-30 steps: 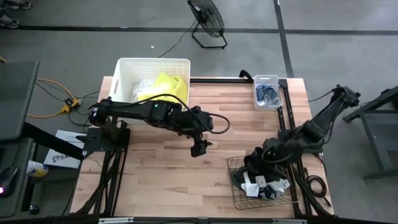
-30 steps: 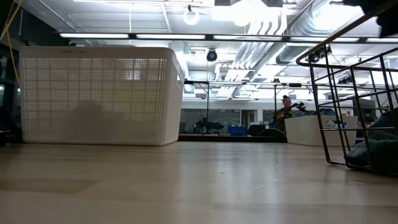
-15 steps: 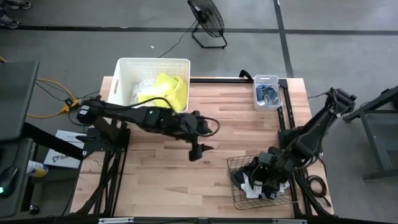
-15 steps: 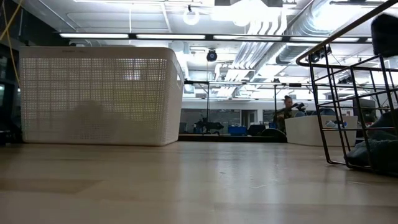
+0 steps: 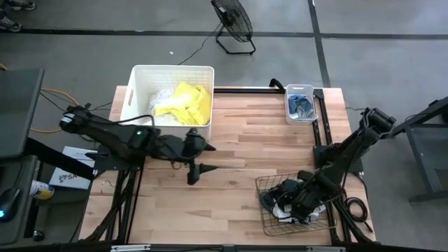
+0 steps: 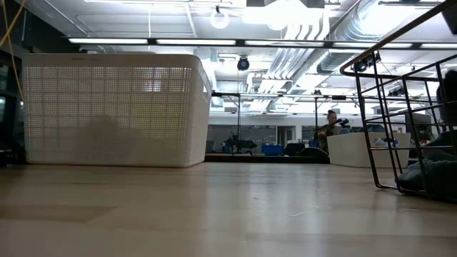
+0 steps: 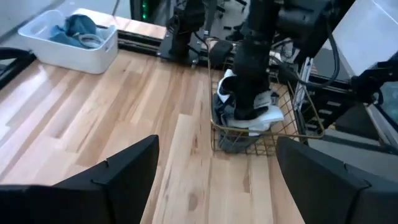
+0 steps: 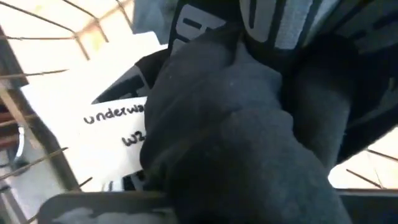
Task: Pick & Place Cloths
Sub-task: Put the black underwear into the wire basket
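Note:
A neon yellow cloth (image 5: 187, 100) and a white one (image 5: 159, 96) lie in the white tub (image 5: 137, 75) at the far left. Grey-blue socks (image 5: 301, 105) fill a small white tray (image 5: 288, 112) at the far right. Black cloths with white print (image 7: 261, 115) are piled in the wire basket (image 5: 264, 222) near the right front. My right gripper (image 5: 297, 203) points down into that basket, right at the dark cloth (image 8: 230, 124). My left gripper (image 5: 194, 173) hangs open over bare wood left of centre, nothing between its fingers (image 7: 130, 174). My right gripper stands shut, pointing down from above into the pile of black cloths (image 7: 239, 127) in the basket. Its fingertips are hidden by its own body and by the cloth. It touches a black cloth, but I cannot tell whether it grips it.
The wire basket's rim (image 6: 385, 50) and bars rise at the right in the low view. The tub's wall (image 6: 114, 107) stands at the left of it. Between tub and basket lies open wooden table top (image 5: 245, 140). A white handwritten label (image 8: 112, 118) lies among the cloths.
My left gripper has drawn back from the table's middle toward its left edge, staying open. My right gripper has sunk down into the wire basket, tipping steeper, and has stayed shut.

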